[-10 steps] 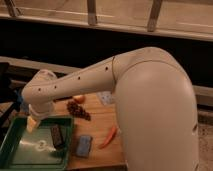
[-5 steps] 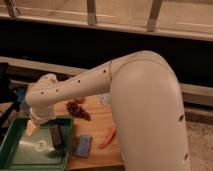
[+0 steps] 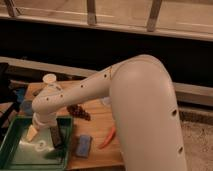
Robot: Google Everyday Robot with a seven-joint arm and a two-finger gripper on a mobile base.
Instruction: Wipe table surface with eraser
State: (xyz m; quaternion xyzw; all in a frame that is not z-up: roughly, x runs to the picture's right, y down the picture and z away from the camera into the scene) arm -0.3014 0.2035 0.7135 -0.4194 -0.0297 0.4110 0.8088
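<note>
So, eraser [image 3: 55, 136]: a dark block inside the green tray [image 3: 12, 156], close to the tray's right wall and not on the planks of the counter.
Pincer [image 3: 40, 131]: hangs low over the tray at the end of the pale arm [image 3: 80, 92], just to the left of the eraser. It is not gripping the block; I cannot tell whether it is open or closed.
Eraser long axis: runs steeply up and down in the view, with the upper end leaning a little left and the lower end toward the tray's near right corner. Whether it lies flat or stands propped cannot be made out.
Eraser handling, judged: probably light and stiff, with a dry surface that is neither slippery nor fragile, so a firm squeeze should not harm it.
Where to take hold, judged: across the short width, on the two long sides near the middle. That leaves a broad face free to press flat on the wood.
Counter [image 3: 97, 125]: tan planks to the right of the tray; this is the surface to wipe.
In the stroke's way: a blue-grey sponge [image 3: 84, 144] just beside the tray, an orange-red strip [image 3: 107, 137] beyond it, and a dark cluster [image 3: 79, 112] behind.
</note>
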